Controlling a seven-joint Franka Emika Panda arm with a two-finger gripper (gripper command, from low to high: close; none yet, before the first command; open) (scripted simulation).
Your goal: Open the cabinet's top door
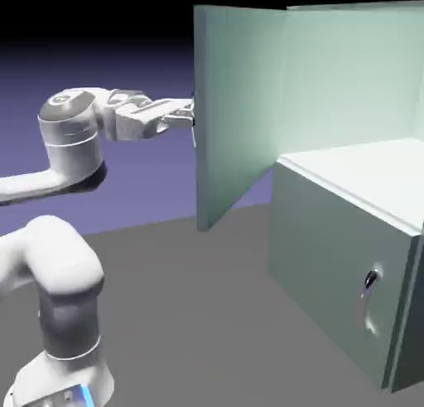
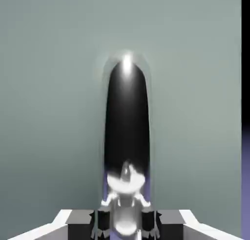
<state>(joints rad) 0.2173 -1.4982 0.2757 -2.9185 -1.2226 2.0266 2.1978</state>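
Gripper (image 1: 190,115) clamped tight on handle (image 2: 127,136) of top door (image 1: 236,107). Door swung wide open, standing out from cabinet (image 1: 348,256) toward exterior view's left; gripper on its outer face.

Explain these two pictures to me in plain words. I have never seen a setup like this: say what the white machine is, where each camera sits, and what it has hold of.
This is a computer-rendered scene. The white machine is a robot arm with a two-finger gripper at its end.

The exterior view is taken from a fixed camera beside the robot. It shows a pale grey-green cabinet on a grey table. Its top door is swung wide open, and the shorter panel below, with a small handle, is closed.

The hand view comes from a camera on the hand, looking along the gripper. The gripper is shut on the door's long dark handle, which fills the picture's middle.
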